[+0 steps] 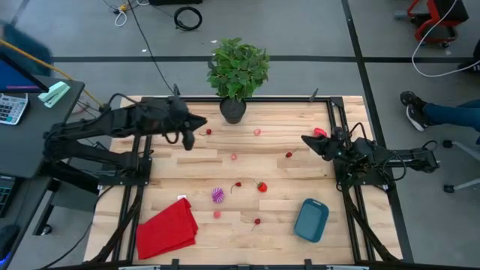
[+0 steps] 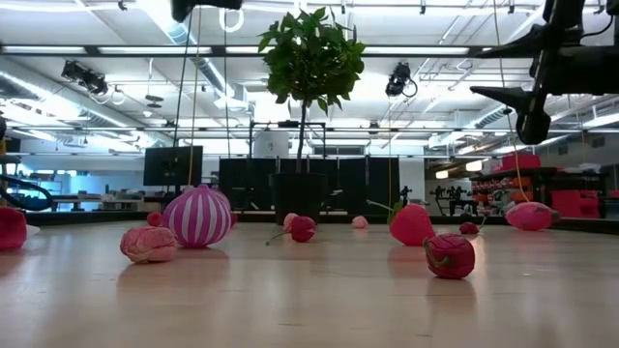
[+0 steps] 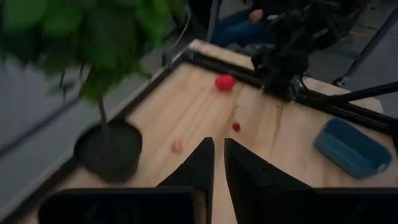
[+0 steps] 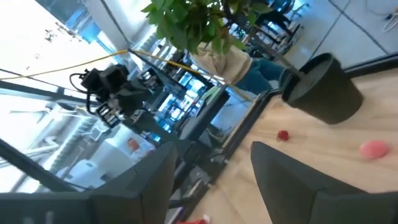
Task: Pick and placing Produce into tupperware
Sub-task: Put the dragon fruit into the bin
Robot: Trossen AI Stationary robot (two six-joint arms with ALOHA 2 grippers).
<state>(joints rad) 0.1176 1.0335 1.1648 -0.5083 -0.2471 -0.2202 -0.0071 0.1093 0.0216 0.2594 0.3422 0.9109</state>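
High view: we see the produce (image 1: 217, 195) scattered mid-table and the tub (image 1: 310, 220) near the right front. Left wrist view: the left gripper (image 3: 217, 163) has jaws nearly closed, empty. Right wrist view: the right gripper (image 4: 211, 180) has jaws open, empty.

Teal-blue tupperware (image 1: 311, 220); purple-white striped ball (image 1: 217, 195); red strawberry (image 1: 262, 186); red cloth (image 1: 166, 228); black pot (image 1: 232, 110).

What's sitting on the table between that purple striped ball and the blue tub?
In the high view, two cherry-like pieces and a strawberry-like piece lie between the striped ball and the teal tub; otherwise bare wood.
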